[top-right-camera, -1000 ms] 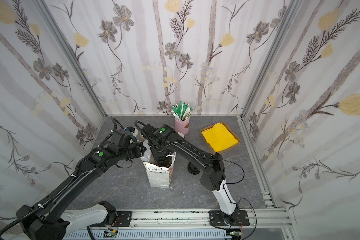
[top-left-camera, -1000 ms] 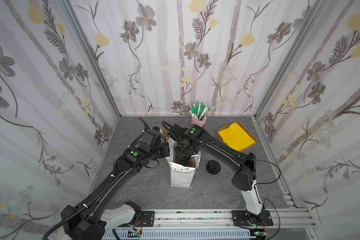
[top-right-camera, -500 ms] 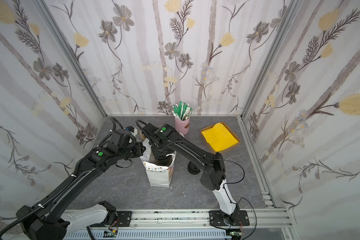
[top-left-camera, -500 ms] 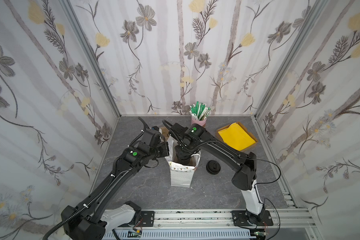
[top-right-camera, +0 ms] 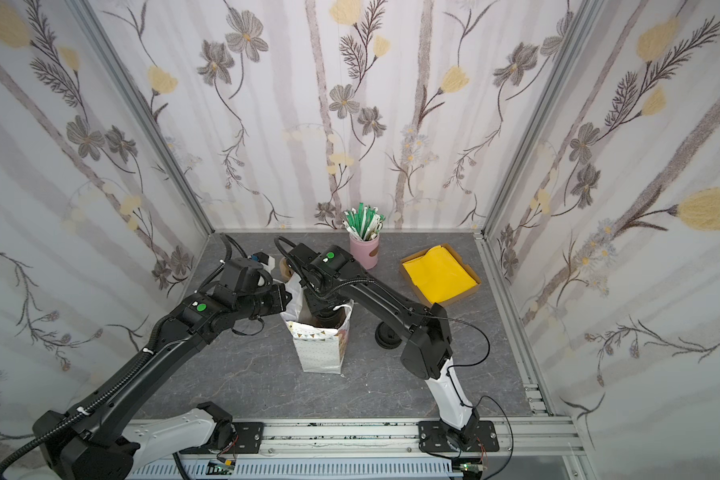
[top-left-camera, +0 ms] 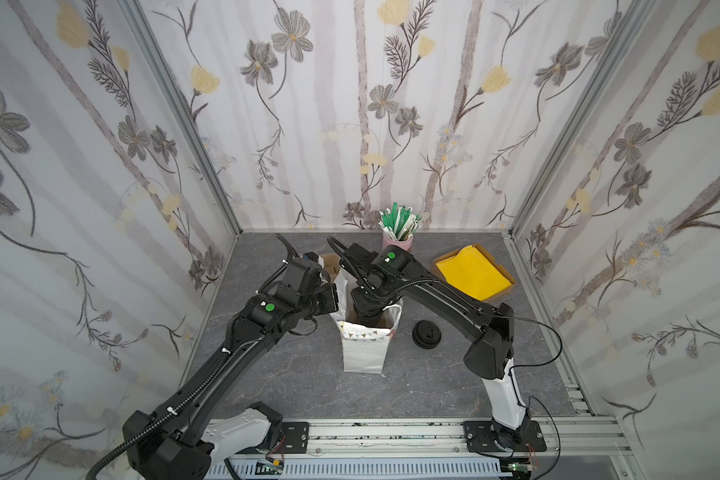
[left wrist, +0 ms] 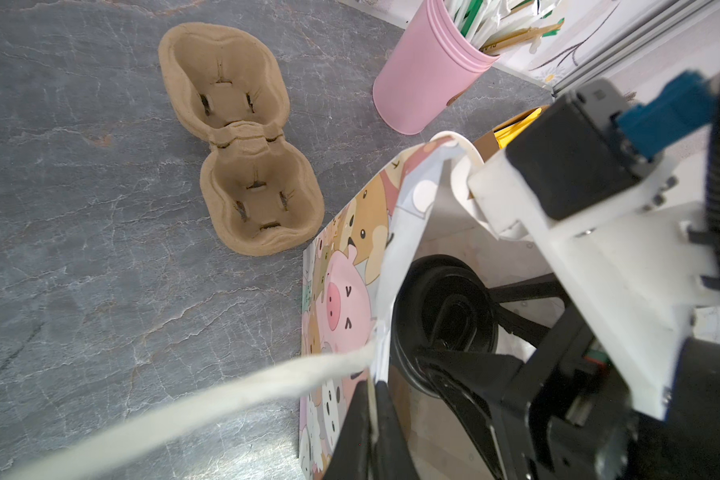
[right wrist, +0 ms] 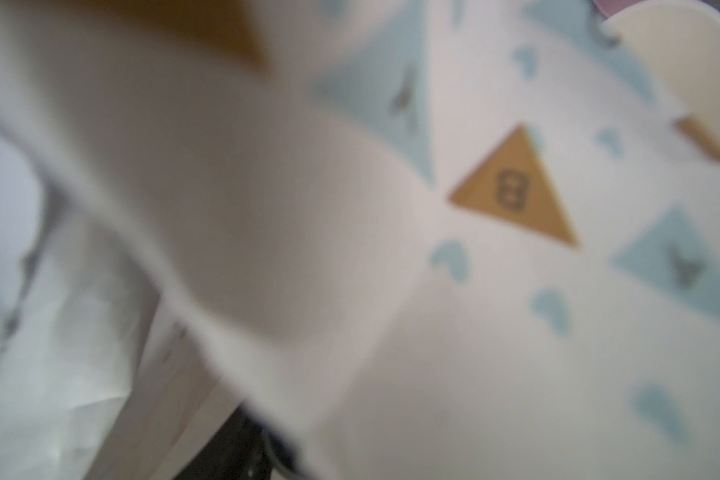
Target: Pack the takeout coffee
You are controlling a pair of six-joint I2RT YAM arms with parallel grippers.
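Left wrist view: left tool (left wrist: 373, 415) pinches the rim of one bag (left wrist: 341, 291); right tool (left wrist: 460, 326), inside, clamps one lidded cup (left wrist: 433, 286); one carrier (left wrist: 242, 137) lies beyond the left tool.

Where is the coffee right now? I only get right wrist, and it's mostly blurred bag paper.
Observer: Inside the white bag. The left wrist view shows the takeout coffee below the rim, black lid up.
Operator: Right tool on it?
Observer: Looks so. The right tool is down in the bag, fingers on either side of the lid.
Operator: Bag stable?
Observer: Upright on the table; the left tool is shut on its rim beside the rope handle.
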